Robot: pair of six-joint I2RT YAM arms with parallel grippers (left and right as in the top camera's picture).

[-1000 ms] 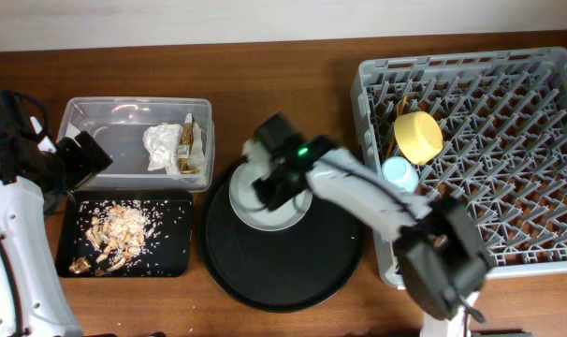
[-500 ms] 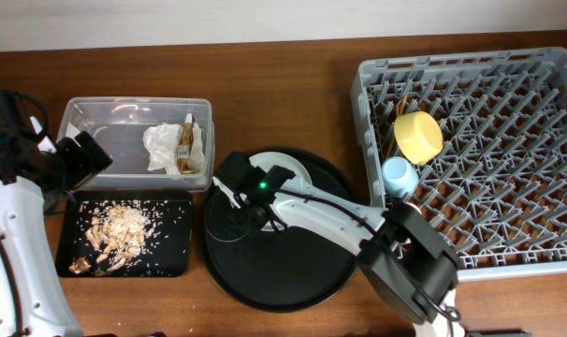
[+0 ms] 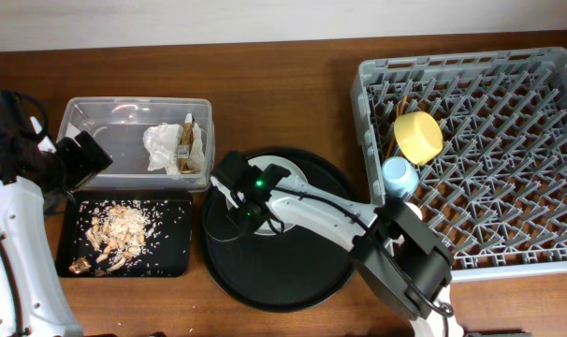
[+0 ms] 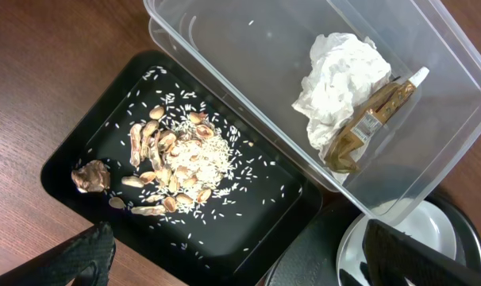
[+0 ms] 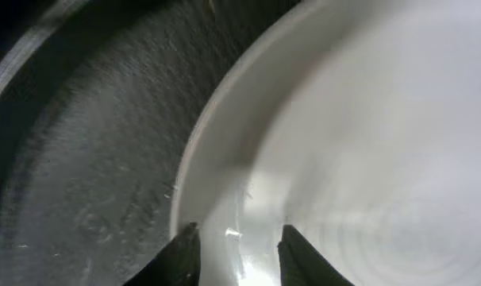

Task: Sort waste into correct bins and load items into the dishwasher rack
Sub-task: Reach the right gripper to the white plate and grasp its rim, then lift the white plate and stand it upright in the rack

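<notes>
Nothing changed on your left over the last second. Your left gripper point(image 4: 239, 234) hung just as it had, fingers wide apart and empty, above the seam between the two bins. The clear box point(image 3: 115, 131) held the crumpled napkin point(image 4: 340, 83) and the gold-brown wrapper point(image 4: 367, 127). Beside it, the shallow black tray point(image 4: 248, 230) held the food scraps point(image 4: 173, 159). The waste half of the job looked finished.

The change was in the middle. A second earlier your right gripper point(image 5: 236, 238) sat over the centre of the plate point(image 3: 295, 167). By now it had swung to the left side of the round black tray point(image 3: 283, 271) and dropped to the plate's left rim. In the last half-second it barely shifted. The plate itself showed nearer the tray's far edge than before. In the wrist view both fingertips showed inside the rim, over the plate, with a gap between them. I could not tell whether they were pressing on it yet.

On the right, the dishwasher rack point(image 3: 372, 122) already carried the yellow bowl point(image 3: 417, 136) and the blue cup point(image 3: 399, 175). You appeared to be setting up an edge grasp, and the plate still lay on the tray and had yet to reach the rack.
</notes>
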